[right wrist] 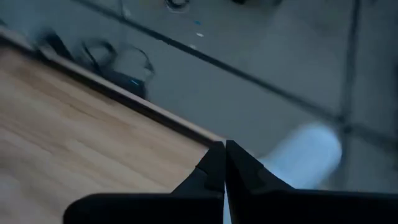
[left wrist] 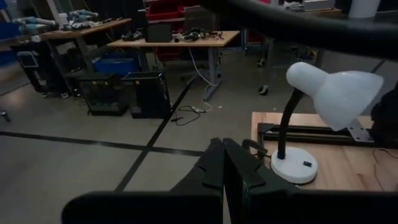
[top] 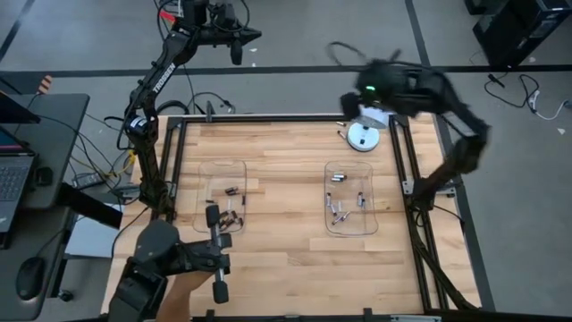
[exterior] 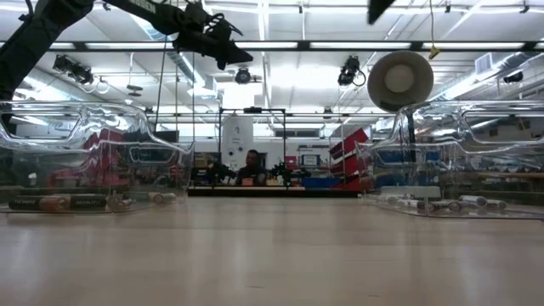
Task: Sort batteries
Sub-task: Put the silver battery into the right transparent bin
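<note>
On the wooden table (top: pixel 286 241), seen from above, two clear trays (top: pixel 221 192) sit side by side with a broad strip of bare wood between them. The left tray lies toward eight o'clock of the table's middle and holds dark batteries (top: pixel 231 215), gathered near its front half. The right tray (top: pixel 349 197) lies toward three o'clock and holds silver batteries (top: pixel 340 211), scattered along its length. Both trays stand well in from the table's black frame, and the front of the table, at six o'clock, is open wood.

A white desk lamp (top: pixel 362 136) stands at the back edge, toward one o'clock, just beyond the right tray.

The left gripper (top: pixel 237 46) is lifted high and off the table, past the back edge at eleven o'clock; its fingers (left wrist: pixel 214 168) are pressed together with nothing between them. The right gripper (right wrist: pixel 224 165) hangs over the back right corner near the lamp, blurred in the overhead view, and its fingers too are clenched on nothing.

From table height, the trays rise at either side, with level bare wood running between them toward the room behind.
</note>
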You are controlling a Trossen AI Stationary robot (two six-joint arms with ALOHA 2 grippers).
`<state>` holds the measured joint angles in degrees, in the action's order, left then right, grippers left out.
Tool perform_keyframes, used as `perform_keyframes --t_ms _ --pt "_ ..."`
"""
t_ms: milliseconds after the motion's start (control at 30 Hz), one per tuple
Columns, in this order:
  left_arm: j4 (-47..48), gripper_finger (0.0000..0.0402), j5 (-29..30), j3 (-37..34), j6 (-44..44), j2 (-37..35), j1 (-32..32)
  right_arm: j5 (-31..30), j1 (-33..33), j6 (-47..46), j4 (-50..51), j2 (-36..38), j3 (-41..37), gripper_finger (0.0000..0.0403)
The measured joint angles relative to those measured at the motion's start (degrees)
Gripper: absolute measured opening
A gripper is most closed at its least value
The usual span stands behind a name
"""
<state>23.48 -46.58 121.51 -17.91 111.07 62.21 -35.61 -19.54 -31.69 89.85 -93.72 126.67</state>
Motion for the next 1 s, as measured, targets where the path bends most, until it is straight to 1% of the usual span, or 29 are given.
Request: perform_keyframes --t_ms 67,167,333,400,500,600,633,700,833,900,1000 --pt "0.1 0.0 -0.6 0.0 0.0 0.0 0.0 0.7 -0.2 -5.3 0.1 5.4 -6.4 0.0" --pt "1.0 0.0 -0.7 0.0 0.0 0.0 0.0 -3.6 0.7 -12.0 -0.1 12.3 -17.7 0.0" --pt "1.6 0.0 -0.7 0.0 -0.1 0.0 0.0 -3.7 2.5 -19.8 0.0 24.8 -36.8 0.0" --pt "1.6 0.0 -0.7 0.0 -0.1 0.0 0.0 -4.3 4.6 -23.8 -1.5 28.9 -42.2 0.0" --pt "1.6 0.0 -0.7 0.0 -0.1 0.0 0.0 -4.2 7.6 -29.5 -1.9 34.8 -47.2 0.0" --pt "1.7 0.0 -0.5 0.0 0.1 0.0 0.0 -4.8 8.8 -37.4 0.3 39.5 -52.5 0.0" --pt "1.7 0.0 -0.5 0.0 0.1 0.0 0.0 -4.5 8.9 -38.6 0.0 40.9 -55.2 0.0" --pt "1.6 0.0 -0.5 0.0 0.1 0.0 -0.1 -3.0 8.9 -40.5 -1.0 42.6 -60.6 0.0" --pt "1.7 0.0 -0.4 0.0 0.1 0.0 -0.3 -3.0 8.9 -42.1 -4.0 43.7 -70.7 0.0" --pt "1.6 0.0 -0.4 0.1 0.1 0.0 -0.5 -2.7 9.0 -40.3 -7.0 43.5 -74.6 0.0" --pt "1.7 0.0 -0.4 0.1 0.1 0.0 -0.8 -1.2 9.4 -32.8 -11.7 43.6 -79.5 0.0"
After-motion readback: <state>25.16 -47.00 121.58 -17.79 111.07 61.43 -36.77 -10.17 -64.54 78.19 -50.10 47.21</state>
